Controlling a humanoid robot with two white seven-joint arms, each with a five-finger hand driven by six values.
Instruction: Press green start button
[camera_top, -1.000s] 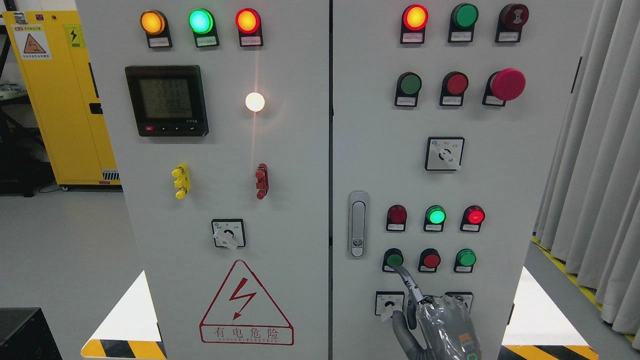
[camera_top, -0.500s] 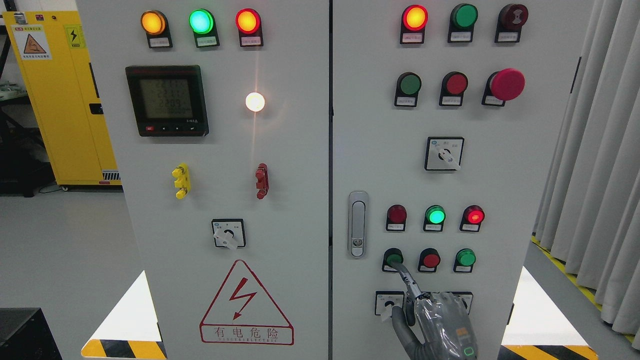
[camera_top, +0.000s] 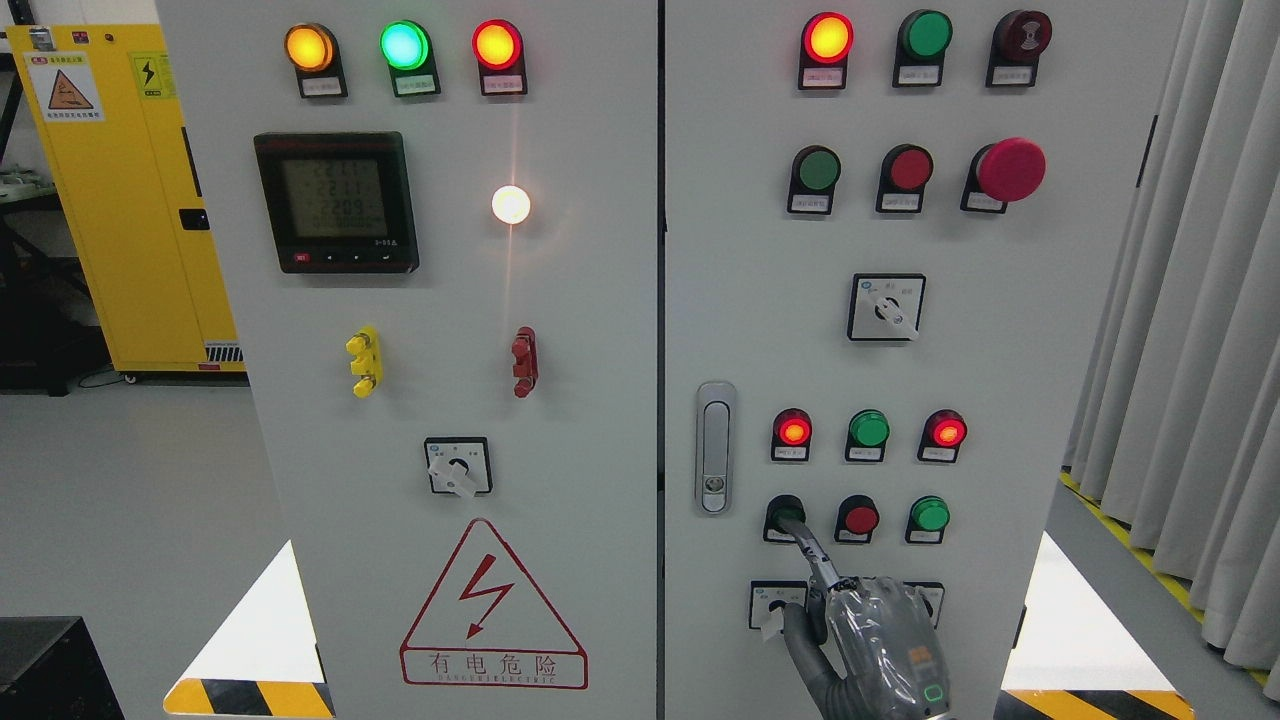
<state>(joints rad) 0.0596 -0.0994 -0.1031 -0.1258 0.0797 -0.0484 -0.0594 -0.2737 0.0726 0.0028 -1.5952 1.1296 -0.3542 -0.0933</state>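
Grey control cabinet (camera_top: 600, 300), two doors. Yellow cabinet (camera_top: 120, 200) at far left. Red warning triangle (camera_top: 492, 605), bottom of left door, reading "有电危险". Right hand (camera_top: 880, 645), lower right door: index finger (camera_top: 812, 560) extended, others curled, grasping nothing, fingertip on green start button (camera_top: 783, 512), leftmost in the lower button row.

Red-outlined triangular warning sign (camera_top: 492, 604) on the grey left cabinet door — reads "有电危险", with smaller Latin lettering beneath, too small to verify. Black-framed digital meter (camera_top: 336, 202) — shows rows of digits, blurred. Small white button labels: illegible.
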